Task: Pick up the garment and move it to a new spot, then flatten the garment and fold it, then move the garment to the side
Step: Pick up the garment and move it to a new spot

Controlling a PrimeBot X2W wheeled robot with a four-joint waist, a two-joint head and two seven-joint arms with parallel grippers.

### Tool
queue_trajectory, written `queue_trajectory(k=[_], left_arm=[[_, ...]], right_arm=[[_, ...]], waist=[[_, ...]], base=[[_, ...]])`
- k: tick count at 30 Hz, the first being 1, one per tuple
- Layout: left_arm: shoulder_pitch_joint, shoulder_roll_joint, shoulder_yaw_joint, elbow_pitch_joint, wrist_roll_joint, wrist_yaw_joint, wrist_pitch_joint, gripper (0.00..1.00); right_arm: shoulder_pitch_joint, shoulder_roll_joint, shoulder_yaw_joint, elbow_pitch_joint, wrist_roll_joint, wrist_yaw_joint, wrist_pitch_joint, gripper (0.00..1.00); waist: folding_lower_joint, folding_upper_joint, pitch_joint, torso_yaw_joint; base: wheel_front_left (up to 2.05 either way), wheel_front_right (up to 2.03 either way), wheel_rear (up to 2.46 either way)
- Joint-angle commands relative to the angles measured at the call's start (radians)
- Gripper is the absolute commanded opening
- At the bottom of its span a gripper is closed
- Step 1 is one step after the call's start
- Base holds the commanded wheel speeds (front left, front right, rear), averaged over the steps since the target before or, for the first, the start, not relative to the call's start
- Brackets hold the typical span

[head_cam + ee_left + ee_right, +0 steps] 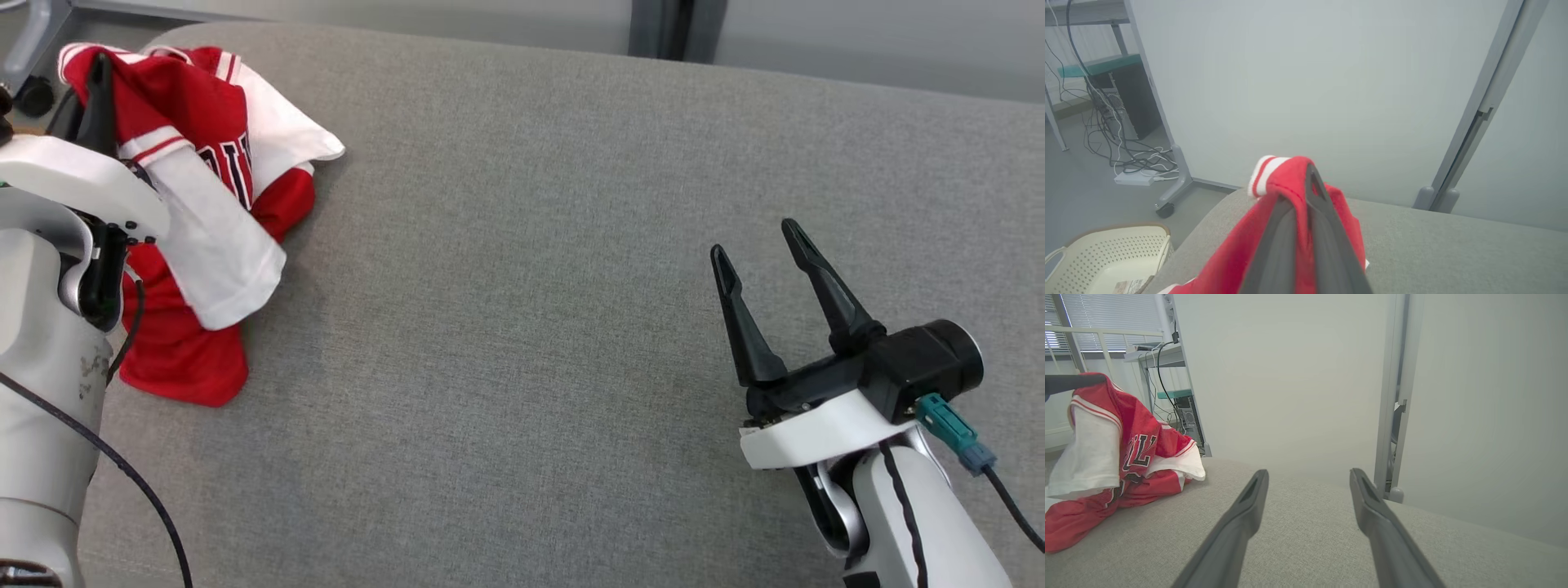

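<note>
The garment [208, 204] is a red and white jersey with dark lettering, bunched at the far left of the grey cushioned surface [531, 286]. My left gripper [100, 69] is shut on the garment's upper fold, which is lifted while the rest drapes down onto the surface. In the left wrist view the red cloth [1290, 212] wraps around the closed fingers [1318, 228], with a white-striped cuff at the tip. My right gripper [759, 241] hovers open over bare surface at the lower right, far from the garment [1118, 457]. Nothing is between its spread fingers [1249, 506].
A cream perforated basket [1098, 261] sits on the floor beyond the surface's left end. Cables and a wheeled partition foot [1167, 204] lie there too. Grey partition panels [816, 41] run along the far edge.
</note>
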Motion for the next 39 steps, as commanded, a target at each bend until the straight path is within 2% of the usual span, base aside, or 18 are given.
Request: queue_trajectory(k=[1, 6, 11, 16, 22, 25, 30, 39], left_arm=[[-0.02, -0.002, 0.005, -0.007, -0.003, 0.007, -0.012, 0.0], [-0.021, -0.01, 0.028, -0.084, 0.028, 0.047, -0.055, 0.0], [0.048, -0.039, 0.085, -0.276, 0.077, 0.073, -0.056, 0.0], [0.113, -0.078, 0.118, -0.437, 0.128, 0.055, -0.056, 0.0], [0.186, -0.145, 0.072, -0.547, 0.164, 0.024, -0.057, 0.0], [0.21, -0.194, 0.016, -0.58, 0.155, 0.012, -0.055, 0.0], [0.22, -0.243, -0.069, -0.602, 0.139, 0.002, -0.039, 0.0], [0.214, -0.271, -0.191, -0.543, 0.12, 0.043, -0.05, 0.0]], right_arm=[[0.017, 0.001, -0.006, 0.007, 0.002, 0.001, -0.003, 1.0], [0.041, 0.004, -0.028, 0.013, 0.015, 0.001, -0.003, 1.0], [0.066, 0.004, -0.051, 0.011, 0.017, 0.0, -0.003, 1.0], [0.092, 0.004, -0.066, 0.003, 0.022, 0.001, -0.003, 1.0], [0.111, 0.004, -0.105, -0.019, -0.003, 0.001, -0.003, 1.0], [0.113, 0.004, -0.151, -0.031, -0.018, 0.0, -0.003, 1.0], [0.099, 0.005, -0.194, -0.043, -0.017, 0.001, -0.003, 1.0], [0.061, 0.005, -0.194, -0.035, 0.0, 0.001, -0.003, 1.0]], waist=[[0.0, 0.0, -0.036, -0.008], [0.0, 0.0, -0.105, -0.017], [0.0, 0.0, -0.164, -0.031], [0.0, 0.0, -0.216, -0.061], [0.0, 0.0, -0.25, -0.125], [0.0, 0.0, -0.248, -0.189], [0.0, 0.0, -0.219, -0.285], [0.0, 0.0, -0.137, -0.522]], base=[[0.0, 0.0, 0.0], [0.0, 0.0, 0.0], [0.0, 0.0, 0.0], [0.0, 0.0, 0.0], [0.0, 0.0, 0.0], [0.0, 0.0, 0.0], [0.0, 0.0, 0.0], [0.0, 0.0, 0.0]])
